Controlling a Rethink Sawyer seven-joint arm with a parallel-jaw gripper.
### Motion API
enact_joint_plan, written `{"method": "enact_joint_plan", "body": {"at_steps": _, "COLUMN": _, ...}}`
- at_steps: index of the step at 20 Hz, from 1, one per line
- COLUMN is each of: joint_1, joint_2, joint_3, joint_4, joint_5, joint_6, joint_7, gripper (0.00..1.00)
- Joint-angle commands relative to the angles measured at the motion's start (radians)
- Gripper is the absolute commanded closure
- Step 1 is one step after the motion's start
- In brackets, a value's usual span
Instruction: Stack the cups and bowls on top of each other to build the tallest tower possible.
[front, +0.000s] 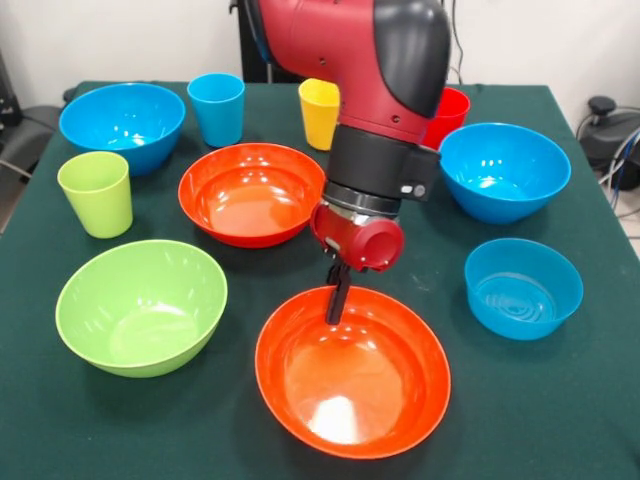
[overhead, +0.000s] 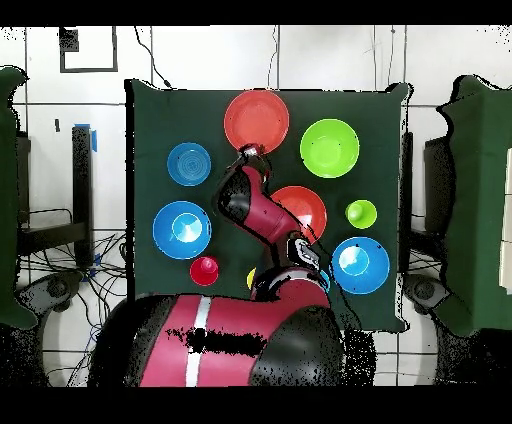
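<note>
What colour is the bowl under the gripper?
Orange bowl; the gripper sits at its far rim. Clearest in the front view.

No legible text, label, brand name, number or sign appears in either view. The bowls, the cups, the table cover and the arm housing carry no readable markings.
</note>
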Motion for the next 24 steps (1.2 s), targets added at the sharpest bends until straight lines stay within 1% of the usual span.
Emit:
{"method": "enact_joint_plan", "body": {"at_steps": 1, "joint_1": 0.006, "joint_2": 0.031, "joint_3": 0.005, "joint_4": 0.104, "joint_5": 0.041, "joint_6": -0.052, "joint_7": 0.246, "gripper": 1.0}}
{"method": "enact_joint_plan", "body": {"at_steps": 4, "joint_1": -0.019, "joint_2": 0.032, "joint_3": 0.022, "joint_4": 0.11, "joint_5": 0.009, "joint_6": -0.064, "joint_7": 0.257, "gripper": 1.0}}
{"method": "enact_joint_plan", "body": {"at_steps": 7, "joint_1": -0.03, "joint_2": 0.035, "joint_3": 0.026, "joint_4": 0.121, "joint_5": -0.008, "joint_6": -0.088, "joint_7": 0.275, "gripper": 1.0}}
{"method": "enact_joint_plan", "body": {"at_steps": 9, "joint_1": -0.044, "joint_2": 0.036, "joint_3": 0.032, "joint_4": 0.13, "joint_5": -0.033, "joint_6": -0.107, "joint_7": 0.291, "gripper": 1.0}}
{"method": "enact_joint_plan", "body": {"at_steps": 14, "joint_1": -0.078, "joint_2": 0.042, "joint_3": 0.037, "joint_4": 0.164, "joint_5": -0.088, "joint_6": -0.172, "joint_7": 0.346, "gripper": 1.0}}
{"method": "enact_joint_plan", "body": {"at_steps": 24, "joint_1": -0.07, "joint_2": 0.049, "joint_3": 0.028, "joint_4": 0.212, "joint_5": -0.089, "joint_6": -0.235, "joint_7": 0.412, "gripper": 1.0}}
